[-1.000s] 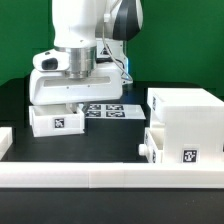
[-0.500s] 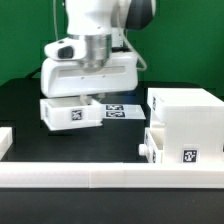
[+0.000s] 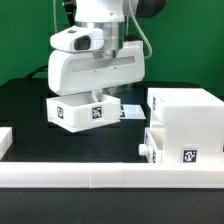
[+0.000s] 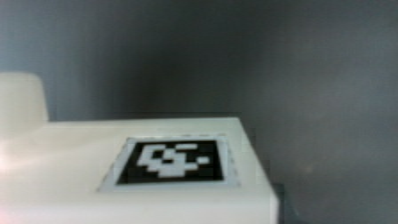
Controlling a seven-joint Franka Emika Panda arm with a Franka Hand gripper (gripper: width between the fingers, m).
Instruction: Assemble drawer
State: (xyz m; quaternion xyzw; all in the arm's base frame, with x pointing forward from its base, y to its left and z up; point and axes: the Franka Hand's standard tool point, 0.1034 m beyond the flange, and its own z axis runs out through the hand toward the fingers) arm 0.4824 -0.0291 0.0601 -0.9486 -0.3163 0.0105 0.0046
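Note:
My gripper (image 3: 93, 98) is shut on a small white drawer box (image 3: 72, 113) with black marker tags and holds it just above the black table, left of centre in the exterior view. The fingertips are mostly hidden behind the box's walls. The large white drawer case (image 3: 185, 108) stands at the exterior view's right, with a lower tagged part (image 3: 178, 148) in front of it. A gap remains between the held box and the case. The wrist view shows the box's white outer side with a tag (image 4: 173, 160) close up; no fingers show there.
The marker board (image 3: 130, 111) lies on the table behind the held box, partly covered by it. A long white rail (image 3: 100, 180) runs along the front edge, with a white block (image 3: 4, 140) at the exterior view's left. A green wall stands behind.
The gripper has carried the small box toward the exterior view's right and slightly up, closer to the drawer case. The case has not moved.

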